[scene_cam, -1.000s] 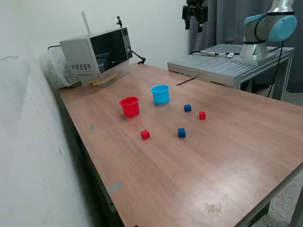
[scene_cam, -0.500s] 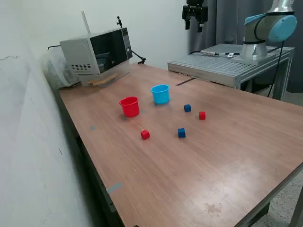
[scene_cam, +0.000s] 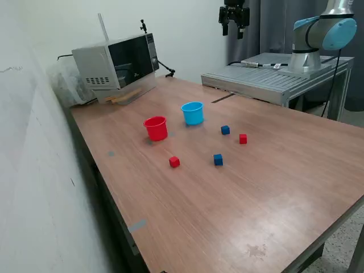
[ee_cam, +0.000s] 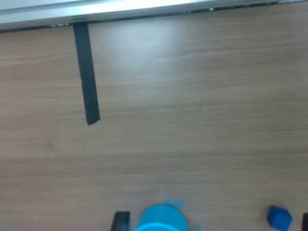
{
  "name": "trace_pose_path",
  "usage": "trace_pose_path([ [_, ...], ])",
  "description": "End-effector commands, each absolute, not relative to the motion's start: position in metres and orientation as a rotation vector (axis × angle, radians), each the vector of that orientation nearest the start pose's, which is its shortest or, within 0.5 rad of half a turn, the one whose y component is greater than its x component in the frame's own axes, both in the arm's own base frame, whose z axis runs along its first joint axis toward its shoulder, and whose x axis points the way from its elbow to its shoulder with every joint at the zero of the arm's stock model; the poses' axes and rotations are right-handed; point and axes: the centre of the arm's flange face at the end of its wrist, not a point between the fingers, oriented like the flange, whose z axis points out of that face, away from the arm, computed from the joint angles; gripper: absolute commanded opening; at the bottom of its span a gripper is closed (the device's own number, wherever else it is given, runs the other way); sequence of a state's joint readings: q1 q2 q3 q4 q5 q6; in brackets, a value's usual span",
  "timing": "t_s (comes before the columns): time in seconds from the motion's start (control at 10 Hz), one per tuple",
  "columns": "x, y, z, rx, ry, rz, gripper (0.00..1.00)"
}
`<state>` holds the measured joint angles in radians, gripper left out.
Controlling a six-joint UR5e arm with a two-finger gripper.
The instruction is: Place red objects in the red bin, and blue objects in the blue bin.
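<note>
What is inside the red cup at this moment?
In the exterior view, the red cup stands upright and its visible inner wall shows no cube. Its bottom is hidden by the near rim, so I cannot confirm it is empty. Both red cubes lie on the table.

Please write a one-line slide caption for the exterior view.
Two red cubes and two blue cubes lie on the table near the red cup and blue cup.

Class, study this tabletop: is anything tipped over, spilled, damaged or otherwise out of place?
Nothing stands out. The red cup and light blue cup both stand upright, mouths up. The two red cubes and two blue cubes lie apart on the table, none in a cup. The gripper hangs high above.
</note>
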<state>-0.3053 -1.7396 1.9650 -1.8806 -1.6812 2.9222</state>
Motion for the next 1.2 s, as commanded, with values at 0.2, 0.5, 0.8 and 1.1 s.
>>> trace_pose_path([
  [0.2, -0.436, 0.0091, 0.4035, -2.078, 2.276, 0.198, 1.0],
  [0.5, -0.436, 0.0091, 0.4035, -2.078, 2.276, 0.198, 1.0],
  [0.8, -0.4366, 0.005, 0.4064, -2.084, 2.279, 0.205, 1.0],
  [1.1, -0.4359, 0.0034, 0.4043, -2.095, 2.266, 0.2, 1.0],
])
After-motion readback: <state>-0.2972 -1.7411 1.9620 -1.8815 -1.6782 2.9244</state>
